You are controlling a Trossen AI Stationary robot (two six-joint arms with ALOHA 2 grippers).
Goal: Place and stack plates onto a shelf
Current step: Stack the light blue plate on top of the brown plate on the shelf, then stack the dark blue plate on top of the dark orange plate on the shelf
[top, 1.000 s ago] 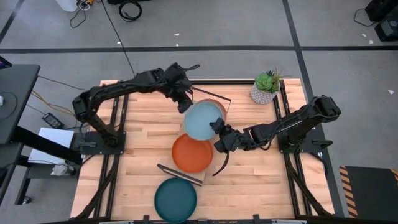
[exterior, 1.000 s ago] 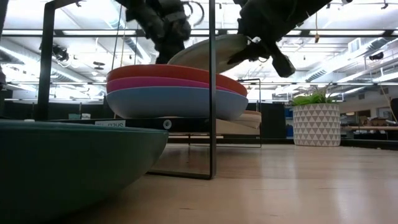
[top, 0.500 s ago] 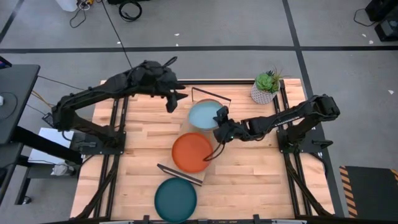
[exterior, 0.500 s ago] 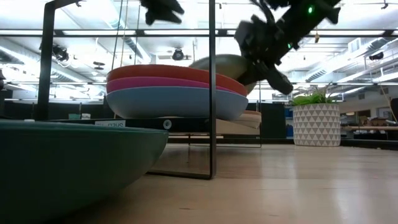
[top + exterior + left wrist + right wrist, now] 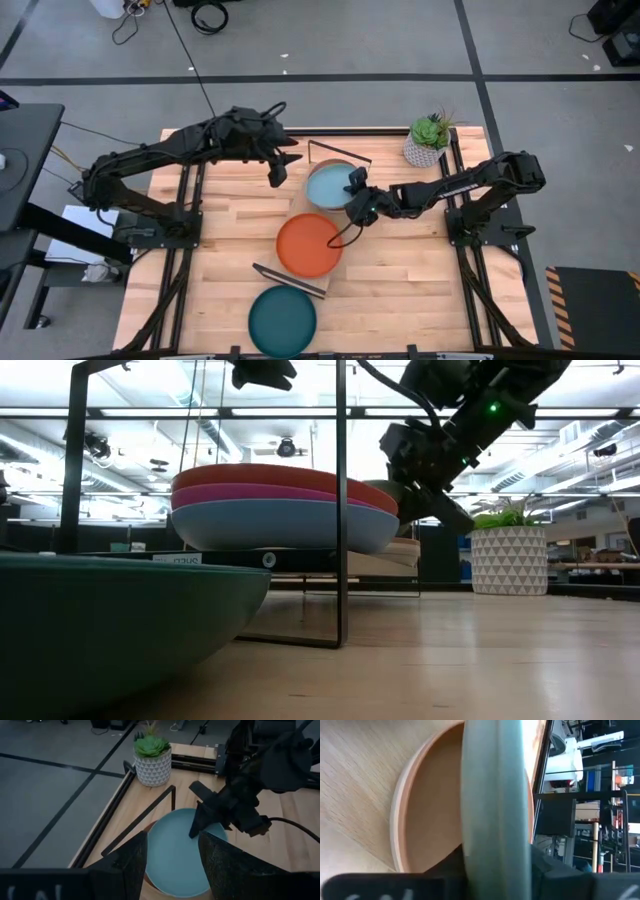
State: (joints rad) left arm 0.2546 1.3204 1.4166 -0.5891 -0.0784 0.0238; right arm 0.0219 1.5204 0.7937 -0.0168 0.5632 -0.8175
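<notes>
A light teal plate [image 5: 328, 185] hangs low over a peach plate [image 5: 427, 810] at the far end of the shelf, whose near wire frame [image 5: 290, 281] shows beside the stack. My right gripper [image 5: 356, 198] is shut on this plate's rim. My left gripper [image 5: 280, 167] hovers open, left of the plate and above it, touching nothing. An orange-red plate [image 5: 310, 245] tops a stack over magenta [image 5: 270, 493] and blue [image 5: 280, 525] plates on the shelf's near half. A dark teal plate [image 5: 282, 320] lies on the table by the near edge. My right gripper holds the light teal plate by its rim [image 5: 196, 831] on the side toward the table's right, pinched with one finger [image 5: 200, 817] on top and the other beneath. The fingers come in slanting downward from the right. Whether the plate's far rim touches the peach plate cannot be told.
A potted plant [image 5: 428, 140] in a white patterned pot stands at the table's far right corner. The shelf's black wire frame [image 5: 341, 510] rises in front of the stack in the low view. Bare wooden tabletop [image 5: 420, 290] lies right of the shelf.
My right gripper has carried the light teal plate from beside the orange-red stack toward the far end of the shelf and lowered it, levelling it over the peach plate. My left gripper has drawn back from the plate's far-left rim toward the table's left.
</notes>
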